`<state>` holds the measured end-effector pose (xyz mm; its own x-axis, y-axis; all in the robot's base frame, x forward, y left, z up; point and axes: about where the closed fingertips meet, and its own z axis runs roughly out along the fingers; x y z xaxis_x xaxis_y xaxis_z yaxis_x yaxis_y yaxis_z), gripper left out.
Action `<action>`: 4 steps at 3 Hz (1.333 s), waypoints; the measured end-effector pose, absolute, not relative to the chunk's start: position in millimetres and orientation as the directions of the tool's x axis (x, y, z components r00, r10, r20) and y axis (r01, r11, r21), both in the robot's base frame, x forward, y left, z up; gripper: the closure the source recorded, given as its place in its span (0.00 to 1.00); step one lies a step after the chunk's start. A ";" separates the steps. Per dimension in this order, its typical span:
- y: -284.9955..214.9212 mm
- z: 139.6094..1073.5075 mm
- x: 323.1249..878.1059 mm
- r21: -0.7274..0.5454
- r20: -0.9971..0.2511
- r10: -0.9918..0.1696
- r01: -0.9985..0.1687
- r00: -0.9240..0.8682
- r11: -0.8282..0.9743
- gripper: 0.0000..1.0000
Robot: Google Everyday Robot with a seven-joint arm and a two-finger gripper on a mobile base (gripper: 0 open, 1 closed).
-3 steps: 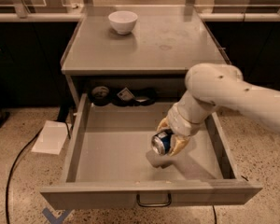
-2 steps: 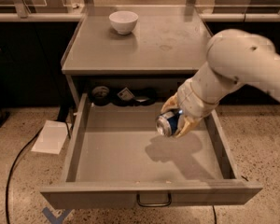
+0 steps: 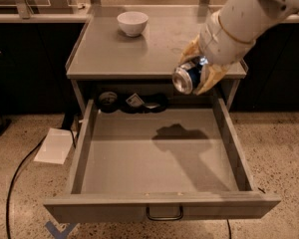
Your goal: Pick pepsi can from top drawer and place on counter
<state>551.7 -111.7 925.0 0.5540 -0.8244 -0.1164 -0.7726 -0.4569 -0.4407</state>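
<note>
My gripper (image 3: 195, 69) is shut on the pepsi can (image 3: 186, 77), a blue can with a silver end facing the camera, held on its side. It hangs in the air at the counter's front edge, right of centre, above the back of the open top drawer (image 3: 154, 156). The drawer is pulled out, its curved handle (image 3: 164, 214) at the front. The counter (image 3: 144, 49) is the flat grey top behind the can. The white arm (image 3: 249, 14) comes in from the upper right.
A white bowl (image 3: 132, 23) stands at the back of the counter, left of centre. Dark small items (image 3: 132, 102) lie at the drawer's back edge. A white paper (image 3: 55, 146) and a black cable (image 3: 20, 173) lie on the floor at the left.
The gripper has lifted the can up out of the drawer, from near the drawer floor to the height of the counter's front edge, moving up and to the right.
</note>
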 end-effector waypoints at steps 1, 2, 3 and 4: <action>-113.3 959.7 602.2 -0.440 0.007 -0.817 -0.732 0.576 -0.520 1.00; -98.6 998.1 618.2 -0.504 0.035 -0.811 -0.690 0.585 -0.520 1.00; -98.3 998.0 618.4 -0.504 0.036 -0.810 -0.690 0.585 -0.520 1.00; -93.3 996.1 645.8 -0.536 0.050 -0.808 -0.667 0.586 -0.517 1.00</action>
